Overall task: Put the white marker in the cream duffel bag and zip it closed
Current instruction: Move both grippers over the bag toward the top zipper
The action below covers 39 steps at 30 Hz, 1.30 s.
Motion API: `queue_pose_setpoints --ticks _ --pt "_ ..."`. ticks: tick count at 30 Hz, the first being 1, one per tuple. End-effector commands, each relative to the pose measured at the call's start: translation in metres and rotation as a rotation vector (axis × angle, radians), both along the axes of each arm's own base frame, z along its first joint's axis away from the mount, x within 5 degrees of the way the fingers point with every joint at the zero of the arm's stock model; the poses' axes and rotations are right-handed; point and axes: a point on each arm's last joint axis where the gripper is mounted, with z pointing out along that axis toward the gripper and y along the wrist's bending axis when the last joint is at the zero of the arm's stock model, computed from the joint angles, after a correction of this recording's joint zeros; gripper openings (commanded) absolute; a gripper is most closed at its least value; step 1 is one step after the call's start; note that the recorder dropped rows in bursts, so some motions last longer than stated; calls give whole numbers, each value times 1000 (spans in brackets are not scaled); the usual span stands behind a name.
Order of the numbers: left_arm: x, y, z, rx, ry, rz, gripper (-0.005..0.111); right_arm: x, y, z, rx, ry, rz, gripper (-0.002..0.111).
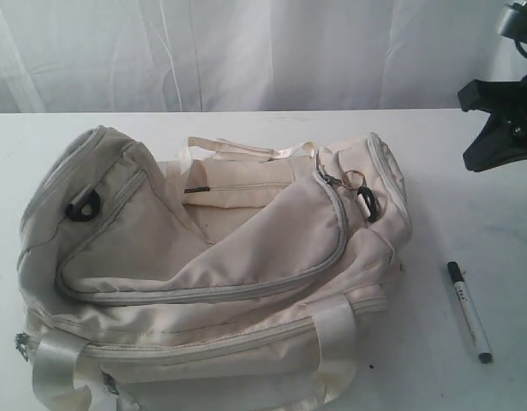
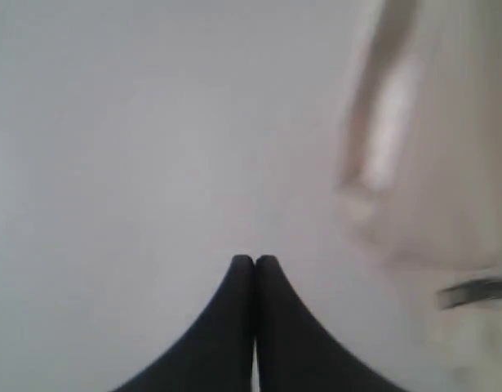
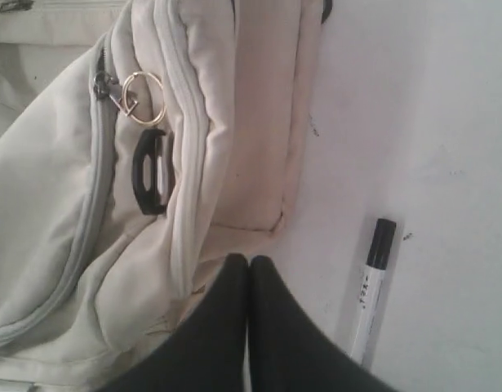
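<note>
The cream duffel bag [image 1: 212,257] lies across the left and middle of the white table, its top flap slack and a dark gap showing near the far handle. Its metal ring zipper pull [image 1: 353,180] sits at the bag's right end. The white marker [image 1: 469,312] with its black cap lies flat on the table to the right of the bag. My right gripper [image 3: 249,260] is shut and empty, hovering over bare table just right of the bag, with the marker [image 3: 369,294] beside it. My left gripper [image 2: 254,260] is shut and empty over bare table, blurred bag fabric [image 2: 446,163] to one side.
The right arm [image 1: 507,124] hangs dark above the table's far right. A black buckle [image 1: 83,205] sits on the bag's left end and another [image 1: 368,204] on its right. A white curtain [image 1: 246,51] backs the table.
</note>
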Motion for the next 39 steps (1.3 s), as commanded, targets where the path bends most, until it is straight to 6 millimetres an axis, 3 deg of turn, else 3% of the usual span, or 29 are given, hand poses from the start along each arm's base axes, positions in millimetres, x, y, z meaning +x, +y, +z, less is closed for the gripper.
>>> queue_pose_setpoints --ticks 1,5,8,11,15,20,25,30,35,39 --pt "6 -55 43 -451 -286 -397 0 6 -3 3 -10 -58 -22 0" --pt "9 -95 40 -621 -351 -616 0 3 -2 2 -4 -30 -6 0" --pt "15 -116 29 -557 -370 -695 0 1 4 1 5 -7 44 5" --pt "28 -130 20 -507 -419 -680 2 -1 19 1 41 -14 141 17" --pt "41 -140 3 -543 -397 -624 23 2 45 -1 99 -45 256 35" --pt "39 -149 -21 -702 -176 -594 51 14 60 -8 82 -108 248 41" --pt "20 -167 -28 -758 -12 -782 52 33 63 -23 109 -34 189 45" --pt "12 -196 -29 -669 -94 -951 52 59 67 -34 122 79 250 55" --pt "-6 -230 -37 -632 -61 -1131 52 82 68 -38 112 27 233 56" --pt "10 -241 -46 -505 -199 -1055 52 92 73 -55 119 52 229 56"
